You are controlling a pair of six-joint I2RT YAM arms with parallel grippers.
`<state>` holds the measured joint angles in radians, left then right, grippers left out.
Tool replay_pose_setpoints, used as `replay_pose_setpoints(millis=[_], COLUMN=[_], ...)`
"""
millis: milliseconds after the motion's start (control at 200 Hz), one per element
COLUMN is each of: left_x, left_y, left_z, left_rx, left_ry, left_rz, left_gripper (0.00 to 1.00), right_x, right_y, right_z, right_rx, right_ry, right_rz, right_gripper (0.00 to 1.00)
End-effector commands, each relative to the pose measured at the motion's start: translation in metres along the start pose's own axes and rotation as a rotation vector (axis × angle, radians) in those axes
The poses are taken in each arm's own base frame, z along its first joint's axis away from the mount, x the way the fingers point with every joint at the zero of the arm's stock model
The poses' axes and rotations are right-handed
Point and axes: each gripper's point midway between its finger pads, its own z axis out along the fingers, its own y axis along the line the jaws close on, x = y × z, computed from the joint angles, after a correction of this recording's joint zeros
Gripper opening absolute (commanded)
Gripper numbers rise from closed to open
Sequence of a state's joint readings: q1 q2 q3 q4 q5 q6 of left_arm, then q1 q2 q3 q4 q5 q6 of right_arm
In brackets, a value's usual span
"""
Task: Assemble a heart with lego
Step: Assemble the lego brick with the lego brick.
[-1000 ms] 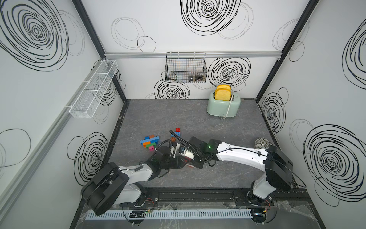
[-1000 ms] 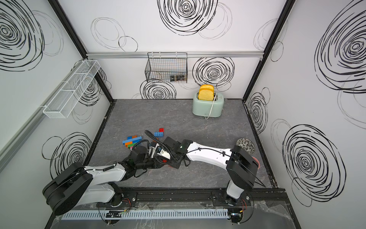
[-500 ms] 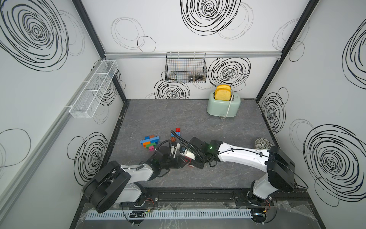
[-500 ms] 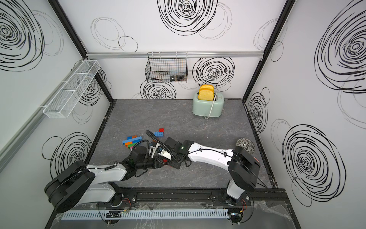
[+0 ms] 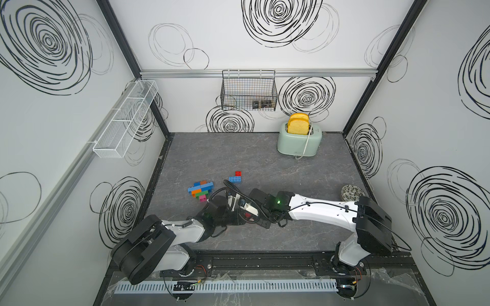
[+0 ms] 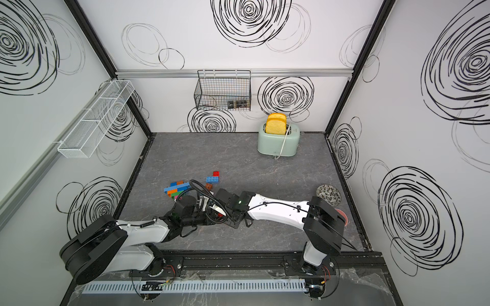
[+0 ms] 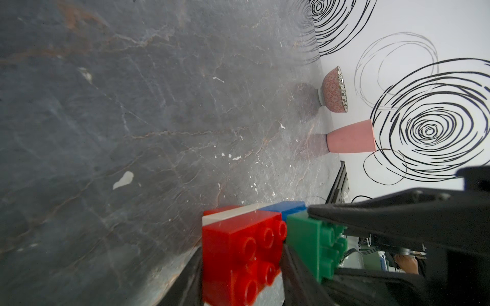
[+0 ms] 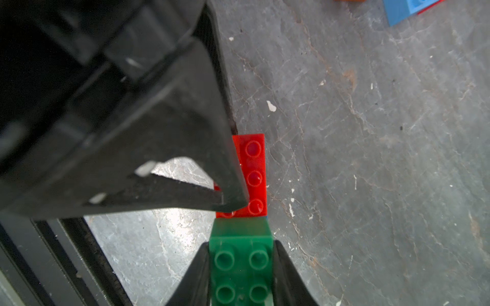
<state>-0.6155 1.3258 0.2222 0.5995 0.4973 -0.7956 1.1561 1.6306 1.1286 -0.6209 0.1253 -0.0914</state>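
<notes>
The left gripper (image 7: 240, 265) was clenched on a red brick (image 7: 238, 246), with one black finger on each side of it. The right gripper (image 8: 240, 254) was clamped on a green brick (image 8: 241, 267) in the same way, its studs turned toward the wrist camera. The two bricks met end to end, touching or almost touching, low over the grey table (image 5: 238, 148); whether they rested on it could not be told. A dark blue brick (image 7: 283, 208) showed just behind them, close against both.

In both top views the two arms met in the lower middle of the frame, and cables hid the held bricks almost fully. Just to the upper left of that spot lay a multicoloured brick cluster (image 5: 200, 189) of blue, orange, green and pink pieces. To its right, a little higher in the frame, a light blue brick (image 5: 235, 179) lay with a small red brick (image 5: 238, 173) at its far edge. A patterned bowl (image 5: 351, 194) stood at the right edge of the table. A mint toaster (image 5: 299, 140) with toast slices (image 5: 298, 126) stood in the upper right, near the back wall.
</notes>
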Motion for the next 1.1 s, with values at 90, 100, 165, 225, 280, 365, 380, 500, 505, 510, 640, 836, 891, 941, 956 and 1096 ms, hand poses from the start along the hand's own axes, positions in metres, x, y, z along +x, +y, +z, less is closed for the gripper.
replay_pose_setpoints(millis=[90,100,165,225,280,365,380,500,505,510,640,836,891,941,956,1096], left_x=[0.033,0.033,0.033,0.033,0.033,0.032,0.033,0.032,0.032,0.033,0.032,0.033,0.034,0.034,0.034,0.034], left_y=[0.045,0.045,0.046,0.046,0.045,0.046,0.046,0.046,0.046,0.046,0.046,0.047,0.047,0.047,0.048,0.048], left_z=[-0.004,-0.004,-0.004,-0.004,-0.004,-0.004,-0.004,-0.003,-0.003,-0.003,-0.004,-0.004,-0.003,-0.004,-0.004,-0.004], left_rx=[-0.160,-0.160,-0.161,-0.163,-0.162,-0.163,-0.163,-0.164,-0.163,-0.163,-0.163,-0.164,-0.165,-0.165,-0.165,-0.167], left_ry=[0.084,0.083,0.082,0.081,0.081,0.080,0.080,0.080,0.081,0.081,0.079,0.081,0.084,0.084,0.084,0.079], left_rz=[-0.085,-0.084,-0.084,-0.085,-0.085,-0.086,-0.086,-0.089,-0.089,-0.089,-0.089,-0.089,-0.090,-0.091,-0.091,-0.091], left_gripper=[0.48,0.48,0.48,0.48,0.48,0.48,0.48,0.48,0.48,0.48,0.48,0.48,0.48,0.48,0.48,0.48], right_x=[0.050,0.050,0.051,0.051,0.051,0.048,0.047,0.051,0.051,0.051,0.066,0.080,0.081,0.081,0.082,0.083], right_y=[0.005,0.005,0.001,-0.006,-0.010,-0.008,-0.006,0.002,0.002,0.002,0.011,0.011,0.009,0.006,0.005,-0.002], right_z=[0.013,0.014,0.015,0.017,0.019,0.020,0.020,0.025,0.025,0.025,0.032,0.035,0.034,0.032,0.032,0.030], right_rx=[-0.018,-0.021,-0.023,-0.023,-0.028,-0.060,-0.071,-0.144,-0.146,-0.149,-0.187,-0.132,-0.105,-0.079,-0.069,-0.004], right_ry=[0.198,0.195,0.187,0.177,0.173,0.154,0.151,0.163,0.165,0.167,0.237,0.286,0.289,0.289,0.292,0.305], right_rz=[-0.009,-0.007,0.008,0.028,0.039,0.030,0.029,0.023,0.023,0.022,0.026,0.036,0.035,0.032,0.029,0.027], right_gripper=[0.28,0.28,0.28,0.28,0.28,0.28,0.28,0.28,0.28,0.28,0.28,0.28,0.28,0.28,0.28,0.28])
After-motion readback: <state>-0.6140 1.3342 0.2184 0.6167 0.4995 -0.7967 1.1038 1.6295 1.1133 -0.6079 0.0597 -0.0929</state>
